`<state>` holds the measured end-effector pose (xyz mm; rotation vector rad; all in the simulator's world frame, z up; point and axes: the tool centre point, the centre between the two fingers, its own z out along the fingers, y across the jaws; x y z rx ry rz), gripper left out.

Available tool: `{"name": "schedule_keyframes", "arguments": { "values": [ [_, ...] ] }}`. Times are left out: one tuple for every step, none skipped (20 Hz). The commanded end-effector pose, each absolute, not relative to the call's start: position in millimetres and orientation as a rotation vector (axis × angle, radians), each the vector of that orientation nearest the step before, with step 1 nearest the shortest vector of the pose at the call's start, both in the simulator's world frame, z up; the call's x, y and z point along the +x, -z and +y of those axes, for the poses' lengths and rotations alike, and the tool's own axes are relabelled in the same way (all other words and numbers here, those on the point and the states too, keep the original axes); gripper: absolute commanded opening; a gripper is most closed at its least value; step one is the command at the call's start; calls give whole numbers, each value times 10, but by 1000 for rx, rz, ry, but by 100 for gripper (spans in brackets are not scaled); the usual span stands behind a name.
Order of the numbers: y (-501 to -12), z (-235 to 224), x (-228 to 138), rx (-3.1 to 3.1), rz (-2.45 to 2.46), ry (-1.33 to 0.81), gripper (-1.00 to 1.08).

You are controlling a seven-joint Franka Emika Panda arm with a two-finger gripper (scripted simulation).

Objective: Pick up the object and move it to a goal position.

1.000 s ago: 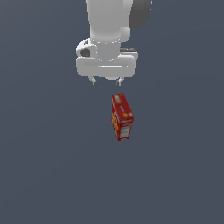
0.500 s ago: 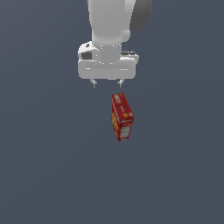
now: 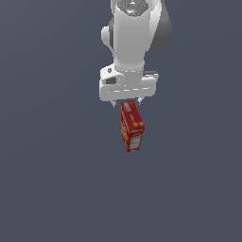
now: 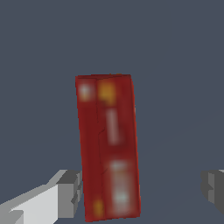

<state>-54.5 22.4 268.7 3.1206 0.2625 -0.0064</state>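
Wrist view shows the tall narrow red cardboard box (image 4: 109,146) with the yellow-orange cracker pictures sitting in the gap of my gripper (image 4: 142,190), one grey finger (image 4: 70,192) just beside its side and the other finger (image 4: 213,186) well apart on the far side. So my gripper is spread wide, nothing grasped yet.

From the exterior view, my white gripper (image 3: 126,102) has come forward and down compared with half a second ago: it was hanging clearly behind the box, and now its fingertips are right at the box's (image 3: 132,126) top far end. The box itself hasn't budged, lying out in the open middle of the plain dark grey floor (image 3: 56,179), nowhere near any edge I can see.

My read: the approach is nearly done and I'm about lined up. Next I'd drop a bit lower, centre the box better since it's closer to one finger, then squeeze. No goal marker is visible.
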Motion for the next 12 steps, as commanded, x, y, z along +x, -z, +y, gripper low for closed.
{"name": "schedule_keyframes", "arguments": {
  "values": [
    [-2562, 329, -524, 3120, 320, 3, 100],
    [-2525, 360, -520, 3119, 338, 2, 100],
    [-2493, 387, -516, 3119, 352, 1, 100],
    [-2468, 408, -513, 3119, 364, 1, 100],
    [-2447, 425, -512, 3118, 373, 1, 100],
    [-2433, 437, -510, 3118, 379, 0, 100],
    [-2425, 444, -510, 3118, 383, 0, 100],
    [-2422, 446, -509, 3118, 384, 0, 100],
    [-2433, 437, -514, 3118, 378, 2, 100],
    [-2430, 437, -514, 3118, 378, 2, 100],
    [-2420, 437, -514, 3118, 378, 2, 100],
    [-2404, 437, -514, 3118, 378, 2, 100]
  ]
}}
